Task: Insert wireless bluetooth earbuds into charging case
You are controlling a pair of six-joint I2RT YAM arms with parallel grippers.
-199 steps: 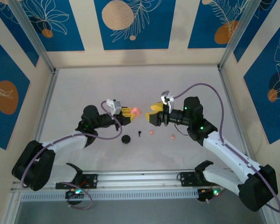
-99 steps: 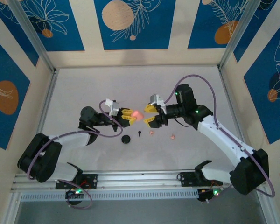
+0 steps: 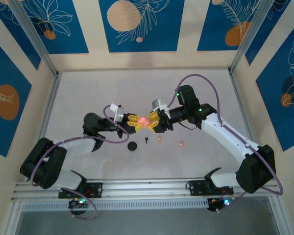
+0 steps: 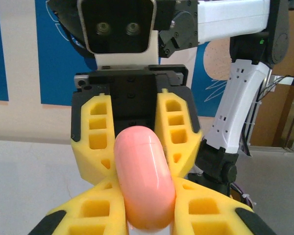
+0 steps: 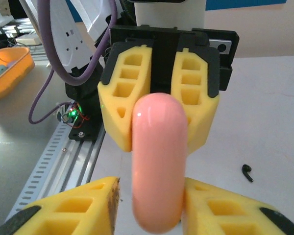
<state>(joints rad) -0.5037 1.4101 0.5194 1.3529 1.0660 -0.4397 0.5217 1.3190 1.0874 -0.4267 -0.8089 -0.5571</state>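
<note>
With left gripper (image 3: pixel 138 122) clamped on the slick pink case (image 3: pixel 144 120) and right gripper (image 3: pixel 151 123) flanking it, contact unclear, pinch each tiny, light earbud (image 3: pixel 159 139), lying near the case, at its stem.

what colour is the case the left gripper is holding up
The charging case is glossy pale pink, clearest in the right wrist view.

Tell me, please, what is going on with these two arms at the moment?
The left tool is shut on one end of a pink charging case, held up above the table. The right tool has its fingers on either side of the other end, though a firm grip cannot be confirmed. A black earbud, a pink earbud, a second pink earbud and a black case lie on the table, none inserted yet.
</note>
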